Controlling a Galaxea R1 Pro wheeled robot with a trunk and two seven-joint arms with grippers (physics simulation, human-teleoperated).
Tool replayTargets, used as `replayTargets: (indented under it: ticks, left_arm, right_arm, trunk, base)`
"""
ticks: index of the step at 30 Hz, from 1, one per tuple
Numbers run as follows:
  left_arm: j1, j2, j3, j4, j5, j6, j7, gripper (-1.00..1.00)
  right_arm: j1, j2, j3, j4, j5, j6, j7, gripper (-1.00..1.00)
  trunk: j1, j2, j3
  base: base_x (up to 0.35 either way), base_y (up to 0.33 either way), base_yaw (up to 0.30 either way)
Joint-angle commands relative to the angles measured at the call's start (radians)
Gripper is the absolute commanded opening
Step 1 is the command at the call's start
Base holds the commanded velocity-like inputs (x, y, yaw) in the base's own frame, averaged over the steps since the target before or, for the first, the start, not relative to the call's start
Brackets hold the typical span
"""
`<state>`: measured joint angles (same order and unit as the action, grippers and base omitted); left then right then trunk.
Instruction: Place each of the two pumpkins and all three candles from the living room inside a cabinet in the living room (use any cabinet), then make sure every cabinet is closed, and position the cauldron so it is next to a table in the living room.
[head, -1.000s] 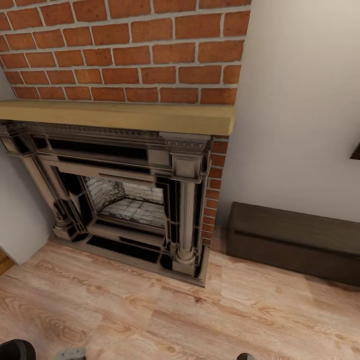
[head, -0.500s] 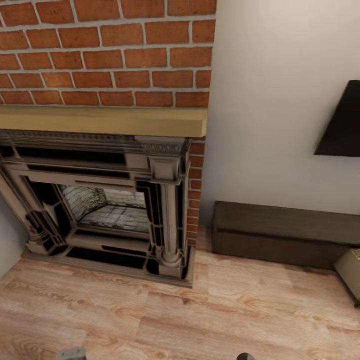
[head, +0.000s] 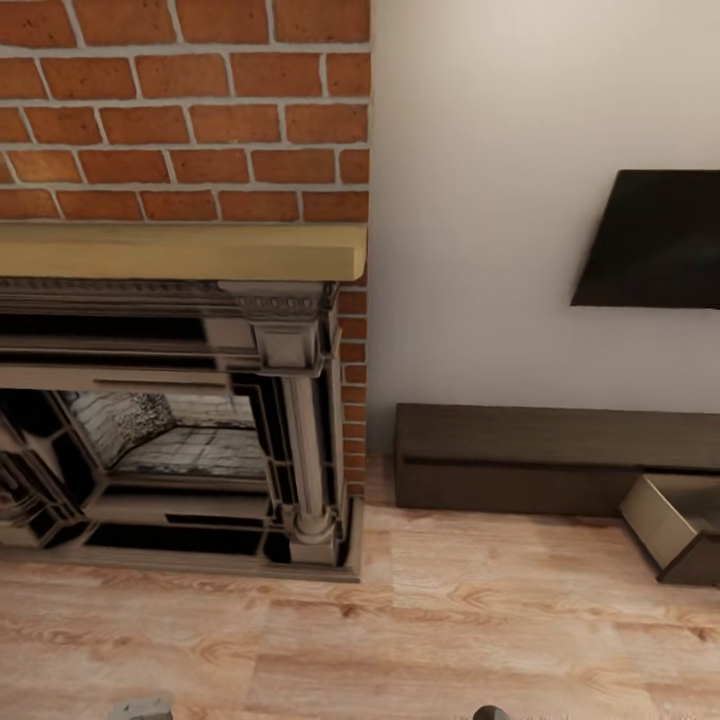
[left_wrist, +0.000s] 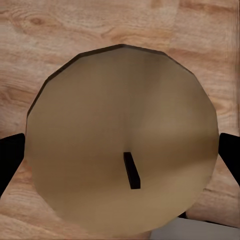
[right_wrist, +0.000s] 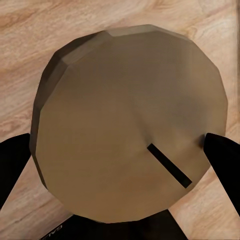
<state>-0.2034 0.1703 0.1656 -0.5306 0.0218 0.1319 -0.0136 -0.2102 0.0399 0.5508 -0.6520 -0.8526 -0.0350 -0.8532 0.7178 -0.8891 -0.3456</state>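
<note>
In the left wrist view, a candle (left_wrist: 120, 115) with a pale tan round top and a short dark wick sits between the two dark fingers (left_wrist: 10, 160) of my left gripper (left_wrist: 120, 157), which is shut on it above the wood floor. The right wrist view shows much the same: my right gripper (right_wrist: 120, 160) is shut on another candle (right_wrist: 130, 110), with a fingertip (right_wrist: 225, 155) at each side. In the head view, the long low dark brown cabinet (head: 520, 450) stands against the white wall, and one drawer (head: 675, 520) at its right end is pulled open, showing a beige lining. The pumpkins, cauldron and table are out of view.
A brick fireplace (head: 180, 440) with a pale wood mantel (head: 180, 250) takes up the left of the head view. A dark flat panel (head: 655, 240) hangs on the wall above the cabinet. Bare wood floor (head: 450, 630) lies between me and the cabinet.
The head view has swung to the right, so the fireplace has slid left in the picture. The wall panel and the cabinet's open drawer have come into sight.
</note>
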Motion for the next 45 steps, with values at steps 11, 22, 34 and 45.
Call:
replayTargets:
  ticks: [11,22,34,45]
  left_arm:
    - [0.000,-0.001,-0.001,0.000,0.000,0.000,0.001,-1.00]
    - [-0.001,-0.002,-0.003,0.000,0.000,-0.002,0.003,-1.00]
    - [0.000,-0.002,-0.003,0.000,0.000,-0.002,0.003,-1.00]
    - [0.000,-0.002,-0.003,0.000,0.000,-0.002,0.003,-1.00]
  right_arm:
    - [0.000,0.000,0.000,0.000,0.000,0.001,0.000,-1.00]
    - [0.000,0.000,-0.001,0.000,0.000,0.000,0.000,-1.00]
    - [0.000,0.000,-0.002,0.003,0.000,0.000,0.000,-1.00]
    - [0.000,0.000,0.000,0.027,0.000,-0.001,0.000,-1.00]
  trunk:
    - [0.000,0.000,0.012]
    - [0.000,0.000,0.024]
    - [0.000,0.000,0.037]
    - [0.000,0.000,0.049]
  base:
    - [0.000,0.000,-0.243]
    - [0.000,0.000,-0.243]
    - [0.000,0.000,-0.243]
    - [0.000,0.000,-0.243]
